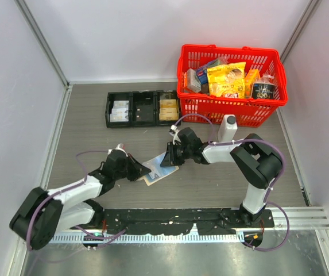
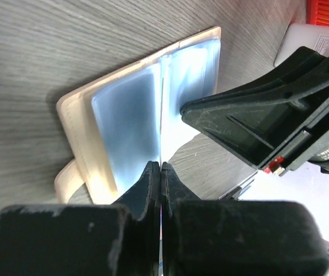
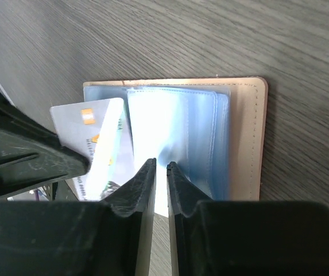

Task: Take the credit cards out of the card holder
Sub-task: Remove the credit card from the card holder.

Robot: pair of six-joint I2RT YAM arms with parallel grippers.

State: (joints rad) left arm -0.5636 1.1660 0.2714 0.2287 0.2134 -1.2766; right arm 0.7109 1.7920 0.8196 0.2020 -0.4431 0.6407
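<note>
The left fingers (image 2: 157,183) are pressed together on a thin sheet seen edge-on; the right wrist view suggests this is the pale card (image 3: 98,138) with an orange chip, standing part-way out of the left side of the card holder (image 1: 155,171); I cannot rule out that it is a clear sleeve leaf instead. The card holder lies open on the surface (image 1: 84,138) between the two arms, blue-grey sleeves up, tan cover beneath. The right fingers (image 3: 151,178) are all but together at the sleeves' near edge, seemingly nipping a leaf; glare hides the contact itself.

To do this step well, I judge the right side should pin the holder while the left draws the card straight along its pocket, low and slow; a tilted pull could jam the card or drag the light holder along; no other cards can be made out in the sleeves.

Farther back, the black tray (image 1: 143,109) has three compartments; pale items sit in the left one, yellowish ones in the right, and the middle looks dark; right of it the red basket (image 1: 250,115) holds packets, among them a yellow bag and a dark tin; a white bottle (image 1: 227,127) stands just in front of it.
</note>
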